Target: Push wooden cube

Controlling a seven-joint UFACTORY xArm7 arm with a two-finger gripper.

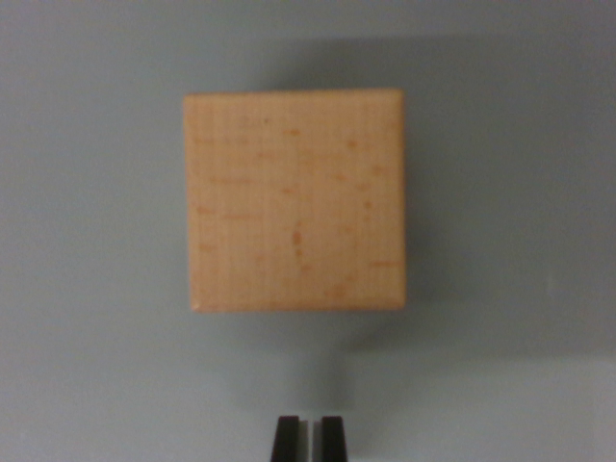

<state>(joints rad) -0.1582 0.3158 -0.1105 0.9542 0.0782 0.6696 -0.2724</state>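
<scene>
A light wooden cube (294, 200) fills the middle of the wrist view, seen from straight above on a grey-blue surface. Its top face shows fine grain and small darker flecks. My gripper (309, 438) pokes in at the bottom edge as two dark fingertips standing close together with only a thin gap between them. The tips sit a little below the cube's near edge, not touching it, and nothing is held between them.
The plain grey-blue surface (87, 231) surrounds the cube on all sides. A soft shadow falls around the cube's upper right and lower edges. No other objects are in view.
</scene>
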